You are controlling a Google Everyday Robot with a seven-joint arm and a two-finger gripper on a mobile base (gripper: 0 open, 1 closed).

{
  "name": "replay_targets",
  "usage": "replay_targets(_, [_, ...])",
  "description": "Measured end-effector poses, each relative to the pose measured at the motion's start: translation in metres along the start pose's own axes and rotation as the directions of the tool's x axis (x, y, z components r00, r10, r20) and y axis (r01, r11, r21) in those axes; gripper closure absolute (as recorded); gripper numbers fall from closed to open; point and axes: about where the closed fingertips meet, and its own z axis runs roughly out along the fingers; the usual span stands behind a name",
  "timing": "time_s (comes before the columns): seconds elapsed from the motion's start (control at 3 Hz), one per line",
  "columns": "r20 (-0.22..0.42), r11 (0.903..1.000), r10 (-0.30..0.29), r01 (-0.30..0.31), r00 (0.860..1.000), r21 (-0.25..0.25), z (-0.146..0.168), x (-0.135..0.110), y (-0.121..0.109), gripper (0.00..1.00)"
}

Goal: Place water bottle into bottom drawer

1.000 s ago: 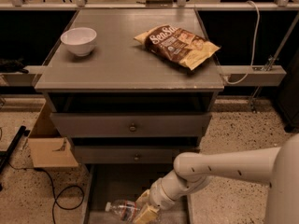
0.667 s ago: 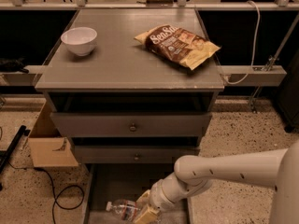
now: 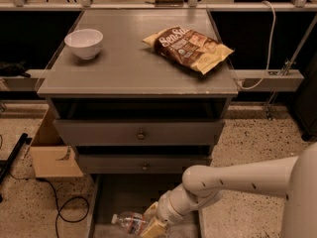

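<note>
The bottom drawer (image 3: 119, 195) is pulled out at the foot of the grey cabinet, its flat grey floor showing. Inside it, low near the front, lies the water bottle (image 3: 128, 222), clear and ribbed, cap pointing left, label with red marks facing up. My gripper (image 3: 151, 223) reaches down into the drawer from the right on a white arm. Its tan fingers (image 3: 151, 211) stand on either side of the bottle's right end, shut on it.
On the cabinet top sit a white bowl (image 3: 84, 42) at the left and a brown chip bag (image 3: 188, 47) at the right. Two shallower drawers with knobs (image 3: 141, 135) are slightly open. A cardboard box (image 3: 52, 150) and black cables (image 3: 62, 209) lie on the floor at left.
The arm and bottle have barely shifted; the bottle stays low in the drawer with the fingers around its right end.
</note>
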Motion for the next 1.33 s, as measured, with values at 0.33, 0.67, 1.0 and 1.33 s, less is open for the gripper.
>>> replay_targets(0.33, [-0.012,0.9993,0.036,-0.036,0.999,0.007,0.007,0.014,-0.014,1.0])
replay_targets(0.67, [-0.01,0.9965,0.082,-0.082,0.997,0.015,0.015,0.031,-0.03,1.0])
replay_targets(1.0, [-0.01,0.9965,0.082,-0.082,0.997,0.015,0.015,0.031,-0.03,1.0])
replay_targets(1.33, [0.025,0.9952,0.078,-0.079,0.997,0.058,0.014,0.03,-0.031,1.0])
